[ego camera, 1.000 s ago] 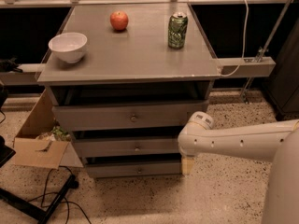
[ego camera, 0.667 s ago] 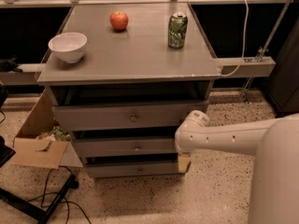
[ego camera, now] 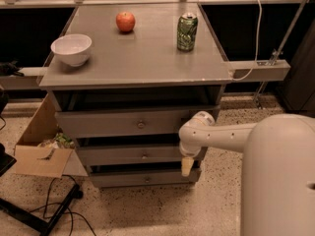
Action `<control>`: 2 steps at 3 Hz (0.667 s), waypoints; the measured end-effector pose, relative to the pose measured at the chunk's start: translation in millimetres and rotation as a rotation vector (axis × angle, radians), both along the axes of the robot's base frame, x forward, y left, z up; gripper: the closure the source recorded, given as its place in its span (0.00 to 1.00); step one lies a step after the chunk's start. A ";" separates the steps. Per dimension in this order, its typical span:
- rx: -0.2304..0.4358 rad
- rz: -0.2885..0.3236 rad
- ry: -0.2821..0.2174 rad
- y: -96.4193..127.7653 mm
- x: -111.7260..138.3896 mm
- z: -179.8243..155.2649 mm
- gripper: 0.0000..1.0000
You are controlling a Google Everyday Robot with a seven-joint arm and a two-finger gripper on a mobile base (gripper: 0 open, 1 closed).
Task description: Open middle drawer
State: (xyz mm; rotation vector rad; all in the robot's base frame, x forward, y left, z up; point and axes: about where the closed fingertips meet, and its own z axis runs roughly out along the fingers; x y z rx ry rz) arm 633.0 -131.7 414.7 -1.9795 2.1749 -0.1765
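The grey cabinet (ego camera: 133,73) has three drawers stacked under its top. The middle drawer (ego camera: 123,155) is a wide grey front with a small round metal knob (ego camera: 144,156) at its centre, and it looks pushed in. My white arm (ego camera: 221,136) reaches in from the right. My gripper (ego camera: 187,165) hangs downward in front of the right end of the middle drawer, reaching just past its lower edge. It is to the right of the knob and apart from it. The top drawer (ego camera: 118,123) and bottom drawer (ego camera: 142,179) also look pushed in.
On the cabinet top stand a white bowl (ego camera: 71,49), a red apple (ego camera: 125,21) and a green can (ego camera: 187,32). An open cardboard box (ego camera: 42,149) sits on the floor at the left. Black stand legs and cables (ego camera: 49,208) lie at the lower left.
My arm has moved left toward the cabinet. The gripper now hangs over the right end of the drawer fronts instead of beside them. The drawers have not moved.
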 end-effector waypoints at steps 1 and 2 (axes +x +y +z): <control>0.024 -0.041 0.035 -5.0 1.0 -19.8 0.18; 0.046 -0.113 0.054 -26.4 -15.6 -31.2 0.43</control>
